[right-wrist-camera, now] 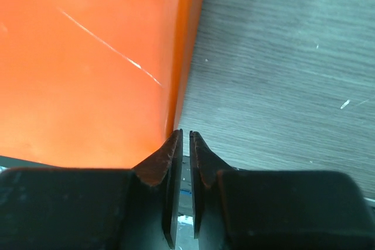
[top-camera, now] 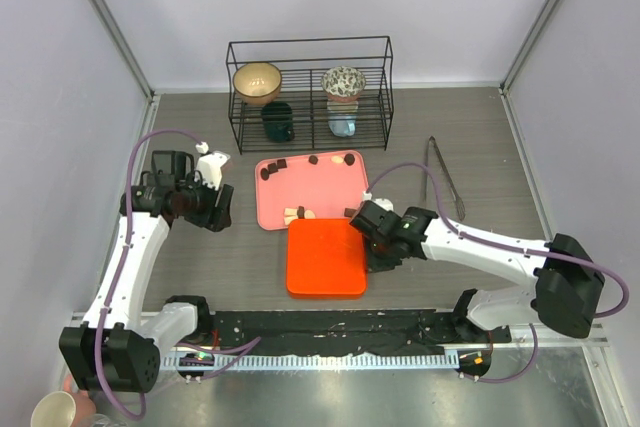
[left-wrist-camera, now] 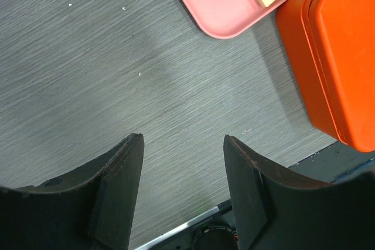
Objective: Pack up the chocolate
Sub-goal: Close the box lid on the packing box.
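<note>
Gripper on right point(right-wrist-camera: 186, 134), nearly closed, seemingly empty, beside orange box point(right-wrist-camera: 88, 57).

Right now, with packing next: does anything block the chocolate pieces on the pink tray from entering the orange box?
Yes. The square orange plastic box is closed on top; the small chocolate pieces lie on the flat pink tray behind it.

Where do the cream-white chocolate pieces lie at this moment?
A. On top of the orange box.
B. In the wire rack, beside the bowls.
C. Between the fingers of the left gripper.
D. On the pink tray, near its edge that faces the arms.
D: the top view shows the cream-white pieces on the pink tray, close to its near edge, just beyond the orange box.
</note>
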Available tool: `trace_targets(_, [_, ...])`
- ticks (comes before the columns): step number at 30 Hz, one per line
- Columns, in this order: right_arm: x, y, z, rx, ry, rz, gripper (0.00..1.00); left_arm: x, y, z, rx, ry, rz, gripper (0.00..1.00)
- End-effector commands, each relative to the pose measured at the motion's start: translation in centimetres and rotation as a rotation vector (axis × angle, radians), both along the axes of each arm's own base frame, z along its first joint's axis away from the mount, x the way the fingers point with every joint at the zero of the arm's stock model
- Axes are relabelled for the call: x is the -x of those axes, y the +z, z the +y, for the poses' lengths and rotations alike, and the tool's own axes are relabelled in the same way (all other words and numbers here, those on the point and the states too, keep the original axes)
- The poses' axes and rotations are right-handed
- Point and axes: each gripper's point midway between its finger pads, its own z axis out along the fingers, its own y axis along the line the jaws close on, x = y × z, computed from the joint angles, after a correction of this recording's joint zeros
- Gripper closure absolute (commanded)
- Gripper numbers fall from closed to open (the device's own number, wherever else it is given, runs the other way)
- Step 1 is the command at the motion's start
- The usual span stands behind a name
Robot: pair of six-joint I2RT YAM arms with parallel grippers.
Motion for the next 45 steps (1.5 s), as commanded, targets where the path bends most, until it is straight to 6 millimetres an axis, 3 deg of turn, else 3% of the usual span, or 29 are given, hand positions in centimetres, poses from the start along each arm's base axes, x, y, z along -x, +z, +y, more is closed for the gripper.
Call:
trace_targets(1, [-1.7,2.1,2.4,-0.068,0.018,-0.055,0.83,-0.5,0.8,0.2,-0.008,-0.005,-0.055,0.39])
trace_targets(4, [-2.1,2.1,2.4,-0.054,0.018,-0.066,0.83,-0.5,0.7,0.2,-0.014,-0.009,-0.054,0.39])
trace_targets(8, [-2.7,2.0,0.4,0.003,0.003,-0.079,0.83,-0.5,0.7,0.4,-0.019,-0.008,-0.056,0.39])
trace_targets(14, [-5.8,2.4,-2.3,0.048,-0.052,-0.122,0.84,-0.4,0.3,0.2,-0.013,-0.014,-0.048,0.39])
trace_targets(19, [-8.1,1.9,-0.6,0.053,-0.033,-0.134,0.86,-0.4,0.3,0.4,-0.023,-0.011,-0.047,0.39])
trace_targets(26, [-9.8,2.4,1.2,0.038,-0.013,-0.149,0.88,-0.3,0.3,0.6,-0.038,-0.017,-0.055,0.39])
trace_targets(36, [-9.8,2.4,1.1,0.024,-0.017,-0.143,0.88,-0.3,0.0,0.6,-0.035,-0.018,-0.044,0.39])
trace_targets(45, [-10.4,2.6,2.4,0.003,-0.003,-0.141,0.89,-0.3,0.3,0.7,-0.04,-0.017,-0.056,0.39])
